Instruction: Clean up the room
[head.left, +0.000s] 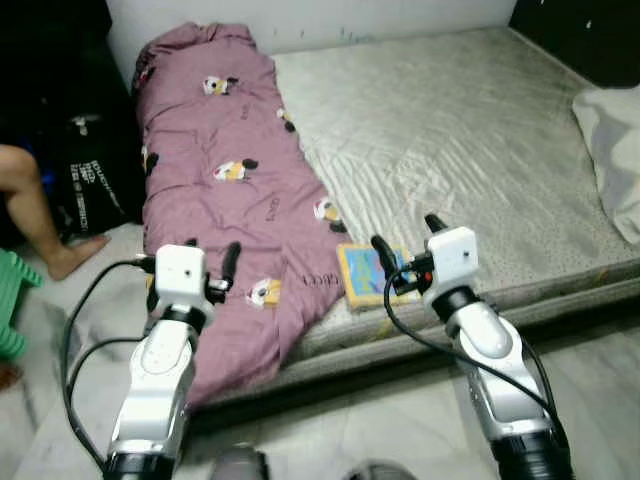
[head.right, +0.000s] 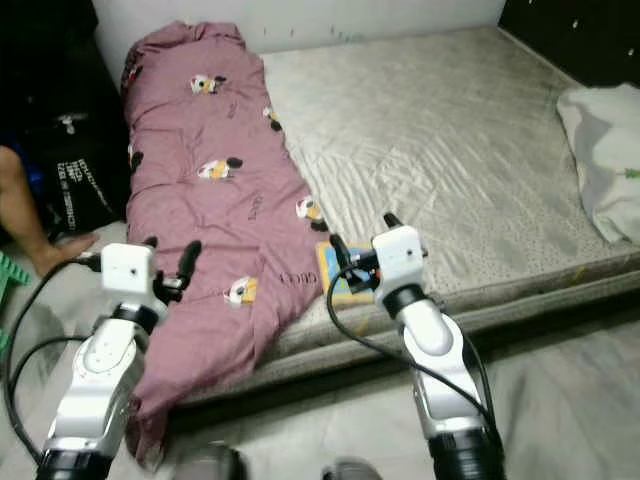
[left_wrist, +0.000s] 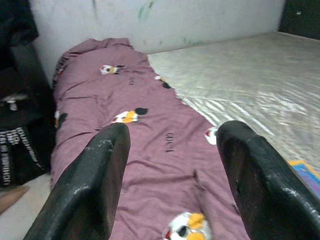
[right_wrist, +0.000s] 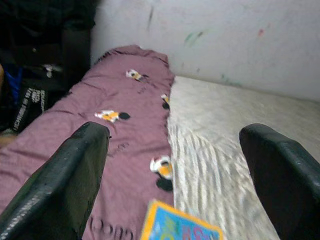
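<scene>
Both my left end effector (head.left: 207, 262) and right end effector (head.left: 406, 250) hung wide open, empty, over the bed (head.left: 480, 130). The book (head.left: 365, 276) lay at the mattress edge beside the purple blanket (head.left: 225, 190); a clumsy nudge might tip it off.

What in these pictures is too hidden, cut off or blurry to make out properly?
- Book: the cover's print is too small and blurred in the eye views; the right wrist view's edge cuts it off.
- Person's leg: the rest is cut off by the eye view's left edge.
- White pillow: cut off at the right edge.
- Black bag: its white lettering is too small to read.
</scene>
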